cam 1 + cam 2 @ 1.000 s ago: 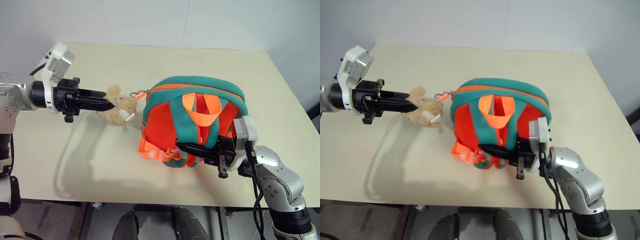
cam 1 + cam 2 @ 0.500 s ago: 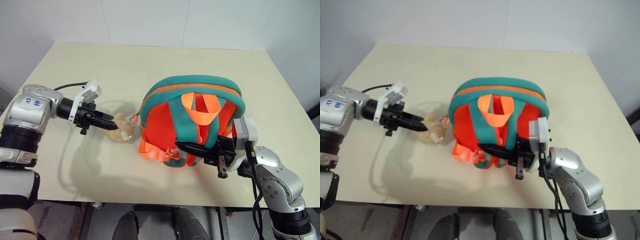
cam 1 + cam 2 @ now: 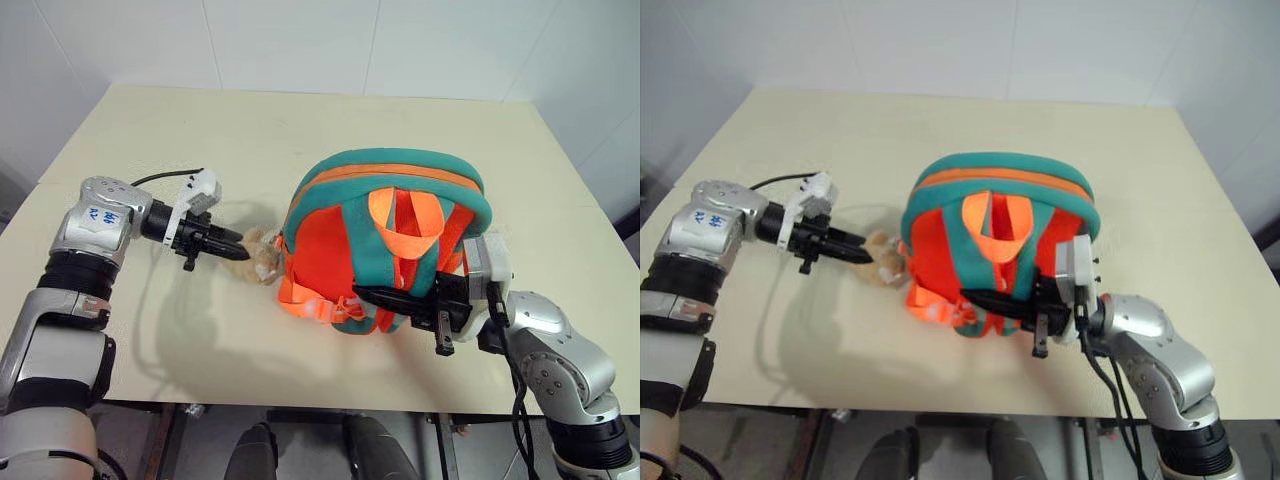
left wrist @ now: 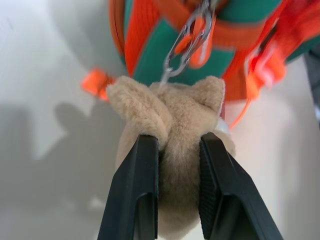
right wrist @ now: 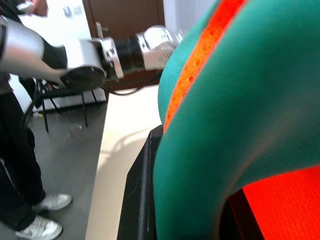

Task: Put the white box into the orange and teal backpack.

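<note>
The orange and teal backpack point(image 3: 385, 235) stands upright on the table, strap side toward me. A tan plush toy point(image 3: 260, 258) hangs from it by a metal clip point(image 4: 184, 41) and rests on the table at its left side. My left gripper point(image 3: 238, 250) is shut on the plush toy point(image 4: 175, 125), with its black fingers point(image 4: 135, 190) pressing into both sides. My right gripper point(image 3: 362, 294) is shut on a teal padded strap point(image 5: 240, 110) at the backpack's lower front, and one finger point(image 5: 140, 200) shows beside it. The white box is out of view.
The cream table point(image 3: 250, 130) has open room behind and to the left of the backpack, and a white wall rises beyond its far edge. In the right wrist view a person's legs and shoes point(image 5: 30, 200) stand on the floor beside the table.
My left arm came down and in toward the backpack with the plush toy still in its grip, so the toy now lies low by the backpack. The right gripper kept its hold.
</note>
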